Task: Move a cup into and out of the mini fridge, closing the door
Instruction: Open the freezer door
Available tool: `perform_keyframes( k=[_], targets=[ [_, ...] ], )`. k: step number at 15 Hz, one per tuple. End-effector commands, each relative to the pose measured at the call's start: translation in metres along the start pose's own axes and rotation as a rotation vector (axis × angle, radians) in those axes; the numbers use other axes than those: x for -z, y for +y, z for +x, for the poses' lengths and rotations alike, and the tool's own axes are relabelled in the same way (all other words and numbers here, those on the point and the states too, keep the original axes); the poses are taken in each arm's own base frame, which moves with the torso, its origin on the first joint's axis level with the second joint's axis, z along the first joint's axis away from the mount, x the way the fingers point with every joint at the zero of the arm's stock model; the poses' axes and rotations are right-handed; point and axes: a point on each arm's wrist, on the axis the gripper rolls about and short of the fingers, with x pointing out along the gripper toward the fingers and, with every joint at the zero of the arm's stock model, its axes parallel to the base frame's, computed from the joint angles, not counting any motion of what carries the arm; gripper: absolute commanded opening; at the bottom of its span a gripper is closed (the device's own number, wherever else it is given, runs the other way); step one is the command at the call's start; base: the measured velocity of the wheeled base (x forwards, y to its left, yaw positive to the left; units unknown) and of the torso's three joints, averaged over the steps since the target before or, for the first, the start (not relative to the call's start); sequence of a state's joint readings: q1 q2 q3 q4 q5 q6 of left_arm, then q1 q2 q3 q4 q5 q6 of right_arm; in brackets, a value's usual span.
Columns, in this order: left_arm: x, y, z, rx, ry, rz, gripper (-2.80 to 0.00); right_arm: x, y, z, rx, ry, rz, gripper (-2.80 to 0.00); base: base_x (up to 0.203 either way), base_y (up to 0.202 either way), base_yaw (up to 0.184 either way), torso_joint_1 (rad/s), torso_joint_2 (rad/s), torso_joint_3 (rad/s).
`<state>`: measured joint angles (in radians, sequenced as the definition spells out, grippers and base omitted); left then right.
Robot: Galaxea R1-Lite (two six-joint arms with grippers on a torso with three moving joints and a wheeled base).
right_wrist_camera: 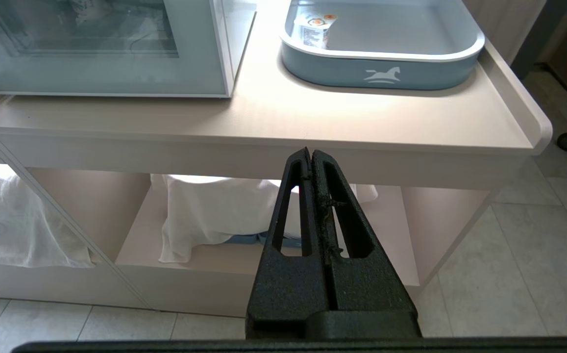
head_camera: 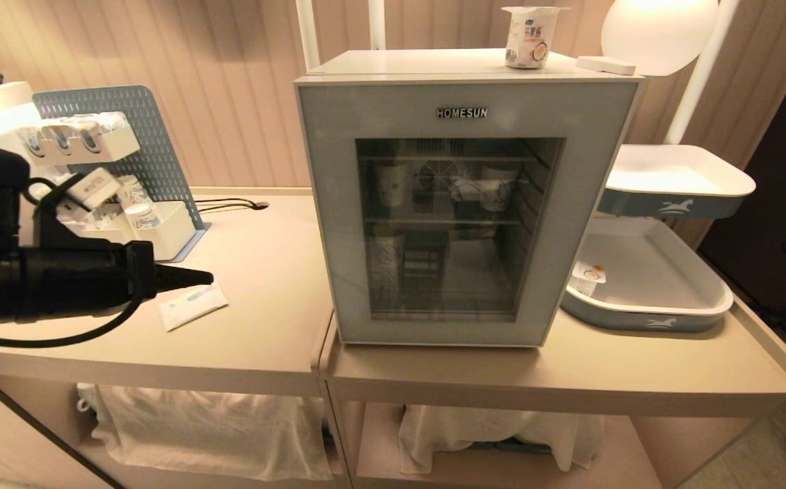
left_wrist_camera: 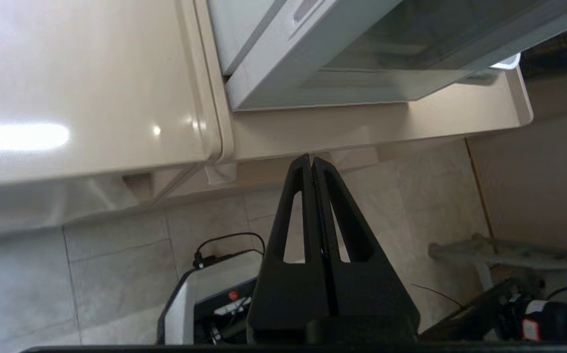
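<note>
You can read one word for certain: "HOMESUN", in dark capitals on a small plate centred on the door (head_camera: 460,113) of the mini fridge (head_camera: 467,64), just above its glass window. The two grey-blue trays (head_camera: 671,204) to the fridge's right each carry a white horse emblem on the front wall, without lettering. Prints on the cup (head_camera: 532,37) atop the fridge are too small for you to read.

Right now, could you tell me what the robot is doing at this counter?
Nothing is held yet. The white HOMESUN mini fridge sits with its grey-blue glass door closed. A small white printed yogurt cup stands on top of it. The left tool, shut and empty, is raised over the beige counter left of the fridge; the right tool is held shut and level just in front of the counter's edge.
</note>
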<state>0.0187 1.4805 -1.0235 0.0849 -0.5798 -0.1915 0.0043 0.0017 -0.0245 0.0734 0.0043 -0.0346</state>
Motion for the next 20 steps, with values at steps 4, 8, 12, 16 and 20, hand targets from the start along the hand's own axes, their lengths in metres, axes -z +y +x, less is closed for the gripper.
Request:
perform_keyframes(
  k=[4, 8, 12, 16, 20],
  targets=[
    [0.002, 0.04, 0.06, 0.021, 0.034, 0.115, -2.8, 0.0, 0.0, 0.0, -0.001, 0.003, -0.002, -2.8, 0.0, 0.0, 0.0, 0.0, 0.0, 0.0],
    [-0.011, 0.035, 0.079, 0.145, -0.046, 0.212, 0.0, 0.0, 0.0, 0.0, -0.002, 0.0, -0.002, -2.8, 0.0, 0.0, 0.0, 0.0, 0.0, 0.0],
    [-0.02, 0.031, 0.102, 0.314, -0.144, 0.328, 0.0, 0.0, 0.0, 0.0, -0.002, 0.0, -0.002, -2.8, 0.0, 0.0, 0.0, 0.0, 0.0, 0.0],
    [-0.026, 0.019, 0.13, 0.446, -0.237, 0.359, 0.0, 0.0, 0.0, 0.0, -0.002, 0.001, -0.002, -2.8, 0.0, 0.0, 0.0, 0.0, 0.0, 0.0],
    [-0.025, 0.017, 0.136, 0.581, -0.191, 0.336, 0.0, 0.0, 0.0, 0.0, -0.002, 0.001, -0.002, -2.8, 0.0, 0.0, 0.0, 0.0, 0.0, 0.0]
  ],
)
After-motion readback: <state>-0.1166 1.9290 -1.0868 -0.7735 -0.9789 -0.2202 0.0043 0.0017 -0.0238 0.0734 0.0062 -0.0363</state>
